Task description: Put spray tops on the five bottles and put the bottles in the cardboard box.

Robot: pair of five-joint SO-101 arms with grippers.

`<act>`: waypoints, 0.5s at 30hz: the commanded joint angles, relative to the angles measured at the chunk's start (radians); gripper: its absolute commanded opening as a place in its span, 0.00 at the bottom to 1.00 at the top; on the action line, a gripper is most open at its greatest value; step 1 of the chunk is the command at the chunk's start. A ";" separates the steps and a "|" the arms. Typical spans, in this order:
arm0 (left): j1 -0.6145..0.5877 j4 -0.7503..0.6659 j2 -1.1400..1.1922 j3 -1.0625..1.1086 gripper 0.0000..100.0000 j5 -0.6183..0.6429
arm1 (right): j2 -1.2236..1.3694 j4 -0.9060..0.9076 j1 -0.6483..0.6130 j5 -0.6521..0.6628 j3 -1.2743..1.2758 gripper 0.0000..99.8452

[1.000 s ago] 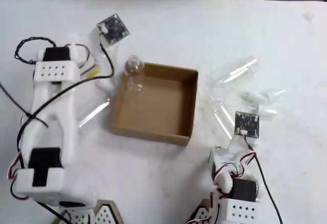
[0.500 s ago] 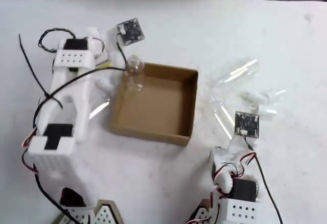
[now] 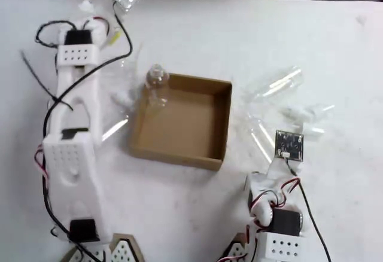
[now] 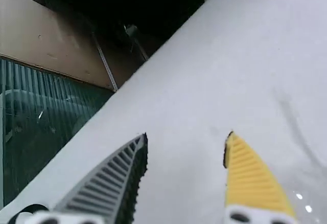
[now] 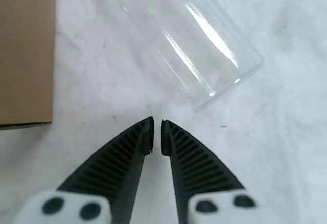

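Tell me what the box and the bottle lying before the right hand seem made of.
Box: brown cardboard, matte, judging by its dull tan walls and folded edges. Bottle: clear and glossy, see-through with bright glare streaks; likely plastic, possibly glass.

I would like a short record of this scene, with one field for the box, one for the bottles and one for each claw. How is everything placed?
Box: cardboard box, open on top, in the middle of the table.
Standing: upright bottle, clear, at the box's far left corner; inside or outside, cannot tell.
Lying: lying bottle, clear, on the table to the right of the box.
Left claw: open, empty, above bare table near the far edge.
Right claw: shut, empty, pointing at the lying bottle, not touching it.
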 commanded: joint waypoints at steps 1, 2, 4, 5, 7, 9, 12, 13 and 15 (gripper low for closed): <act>-0.056 -0.023 0.196 -0.241 0.23 0.014 | -0.005 0.004 -0.005 0.008 0.009 0.01; -0.062 0.012 0.239 -0.288 0.23 0.006 | -0.005 0.004 -0.005 0.008 0.009 0.01; -0.070 0.117 0.315 -0.388 0.23 -0.074 | -0.005 0.004 -0.005 0.008 0.009 0.01; -0.073 0.178 0.349 -0.440 0.23 -0.130 | -0.005 0.004 -0.005 0.008 0.009 0.01; -0.082 0.302 0.415 -0.546 0.23 -0.230 | -0.005 0.004 -0.005 0.008 0.009 0.01; -0.101 0.434 0.463 -0.651 0.23 -0.302 | -0.005 0.004 -0.005 0.008 0.009 0.01; -0.127 0.654 0.510 -0.821 0.23 -0.371 | -0.005 0.004 -0.005 0.008 0.009 0.01; -0.133 0.733 0.521 -0.884 0.23 -0.397 | -0.005 0.004 -0.005 0.008 0.009 0.01; -0.150 0.862 0.527 -0.953 0.23 -0.468 | -0.005 0.004 -0.005 0.008 0.009 0.01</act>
